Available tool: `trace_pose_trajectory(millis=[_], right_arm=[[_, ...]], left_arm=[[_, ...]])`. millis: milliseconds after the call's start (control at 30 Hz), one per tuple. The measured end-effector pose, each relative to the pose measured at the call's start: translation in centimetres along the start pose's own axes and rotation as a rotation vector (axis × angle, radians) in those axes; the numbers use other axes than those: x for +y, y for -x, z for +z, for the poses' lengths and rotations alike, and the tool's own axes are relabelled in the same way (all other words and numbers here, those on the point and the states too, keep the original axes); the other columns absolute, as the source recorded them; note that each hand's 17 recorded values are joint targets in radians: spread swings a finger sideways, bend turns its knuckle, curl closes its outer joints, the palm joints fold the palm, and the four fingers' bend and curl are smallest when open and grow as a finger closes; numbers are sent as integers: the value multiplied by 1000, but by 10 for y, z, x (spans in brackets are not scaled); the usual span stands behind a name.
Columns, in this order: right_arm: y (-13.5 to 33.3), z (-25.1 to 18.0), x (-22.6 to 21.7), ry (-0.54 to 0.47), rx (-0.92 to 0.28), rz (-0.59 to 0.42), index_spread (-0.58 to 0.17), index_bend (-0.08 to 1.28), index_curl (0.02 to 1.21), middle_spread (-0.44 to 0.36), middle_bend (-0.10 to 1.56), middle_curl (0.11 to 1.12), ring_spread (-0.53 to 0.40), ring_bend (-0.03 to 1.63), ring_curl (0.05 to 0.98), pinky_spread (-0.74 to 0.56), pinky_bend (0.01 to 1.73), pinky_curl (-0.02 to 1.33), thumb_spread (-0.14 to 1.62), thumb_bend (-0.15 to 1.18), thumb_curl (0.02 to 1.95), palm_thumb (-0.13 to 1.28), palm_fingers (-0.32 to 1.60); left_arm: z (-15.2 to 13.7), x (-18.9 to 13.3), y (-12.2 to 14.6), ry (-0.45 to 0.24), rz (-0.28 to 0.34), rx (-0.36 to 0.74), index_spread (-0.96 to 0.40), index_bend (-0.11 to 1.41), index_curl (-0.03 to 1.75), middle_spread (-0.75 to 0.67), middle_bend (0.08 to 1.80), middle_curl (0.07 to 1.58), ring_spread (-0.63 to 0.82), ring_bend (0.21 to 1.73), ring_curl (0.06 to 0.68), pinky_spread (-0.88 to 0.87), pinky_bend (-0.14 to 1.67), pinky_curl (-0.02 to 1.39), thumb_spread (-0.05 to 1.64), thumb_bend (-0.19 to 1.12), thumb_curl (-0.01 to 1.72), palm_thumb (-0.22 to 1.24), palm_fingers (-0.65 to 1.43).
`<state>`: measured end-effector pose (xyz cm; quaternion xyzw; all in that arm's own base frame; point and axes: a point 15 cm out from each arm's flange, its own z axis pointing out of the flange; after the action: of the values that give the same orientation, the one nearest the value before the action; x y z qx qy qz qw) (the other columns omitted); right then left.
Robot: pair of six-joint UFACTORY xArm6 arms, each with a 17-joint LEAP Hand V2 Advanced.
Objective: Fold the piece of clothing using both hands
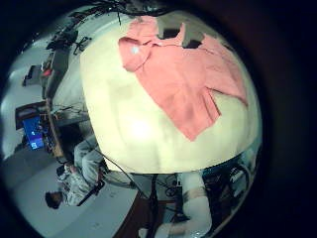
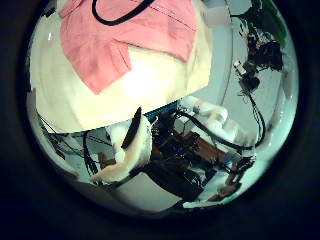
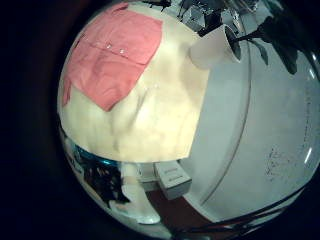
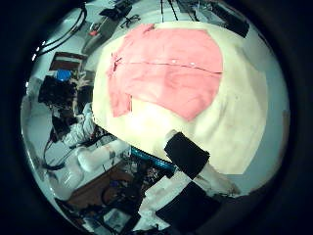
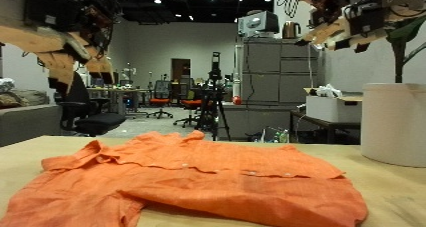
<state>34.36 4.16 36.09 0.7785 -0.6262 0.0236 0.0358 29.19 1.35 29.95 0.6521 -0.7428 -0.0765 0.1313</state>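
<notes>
An orange button shirt (image 5: 200, 177) lies spread flat on the beige table (image 5: 393, 192), one sleeve stretched toward the left hand's side. My left hand (image 5: 60, 32) hangs high above that side, fingers relaxed, holding nothing. My right hand (image 5: 353, 15) hangs high above the other side, fingers spread, holding nothing. The shirt shows far below in the left little finger side palm view (image 1: 183, 74), the left thumb side palm view (image 2: 120, 35), the right little finger side palm view (image 3: 110, 55) and the right thumb side palm view (image 4: 161, 64).
A white plant pot (image 5: 396, 122) stands on the table below the right hand; it also shows in the right little finger side palm view (image 3: 212, 45). Office chairs, cabinets and desks stand beyond the table's far edge.
</notes>
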Motion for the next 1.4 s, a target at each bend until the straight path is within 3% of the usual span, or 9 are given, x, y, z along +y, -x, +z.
trace_pose_trajectory(millis=[333,533,600,833,900,967,1033,1200,1400], right_arm=[[-28,2,4,7,17,9,-318,161,281,50,221,350,163,358,249,293,345,290,1271,-14,213,381,201],[-28,1,2,-3,5,8,-315,148,275,36,240,356,152,380,250,283,322,284,1273,-15,210,376,237],[-25,1,0,-10,0,4,-303,133,265,-5,259,360,121,450,265,275,305,277,1274,-12,213,382,289],[-9,31,8,61,-6,-26,-274,118,229,139,176,335,90,898,392,236,270,272,1282,-10,216,393,318],[4,44,16,89,-10,-55,-267,138,231,155,275,361,162,809,371,225,278,277,1285,-9,217,403,291],[12,48,18,76,-21,-63,-264,188,253,82,340,382,248,601,310,223,333,295,1286,-11,217,408,216],[17,60,20,83,-31,-69,-269,195,269,74,342,383,295,514,276,231,347,300,1287,-9,220,421,192],[36,90,30,124,-38,-114,-275,176,281,7,311,371,250,572,276,271,264,279,1284,-12,224,433,205],[46,116,31,168,-37,-145,-281,181,300,37,286,364,215,488,254,323,235,278,1270,-16,225,433,156]], left_arm=[[-7,3,5,-13,-46,28,95,157,292,241,195,343,446,465,229,384,317,330,1135,-19,300,408,42],[0,8,15,12,-28,-22,96,158,291,220,206,346,440,460,227,384,312,326,1132,-17,301,425,54],[4,11,25,27,-15,-42,96,157,291,207,210,349,433,461,227,383,307,324,1134,-15,303,438,59],[36,27,42,109,43,-16,96,161,291,187,200,352,425,459,228,383,303,322,1138,-18,300,452,61],[49,29,45,122,52,-5,96,161,292,182,193,351,424,460,228,383,304,322,1138,-18,300,452,59],[65,31,45,138,63,1,96,163,294,177,189,347,430,459,227,383,307,322,1139,-19,299,453,56],[82,30,44,143,78,1,96,160,294,176,190,346,431,460,227,383,309,322,1139,-19,298,454,56],[108,19,35,138,120,-21,96,155,293,179,194,346,433,464,227,383,313,323,1139,-19,297,454,51],[126,19,32,165,127,-17,96,156,291,205,183,338,433,471,230,384,329,327,1139,-19,296,454,31]])
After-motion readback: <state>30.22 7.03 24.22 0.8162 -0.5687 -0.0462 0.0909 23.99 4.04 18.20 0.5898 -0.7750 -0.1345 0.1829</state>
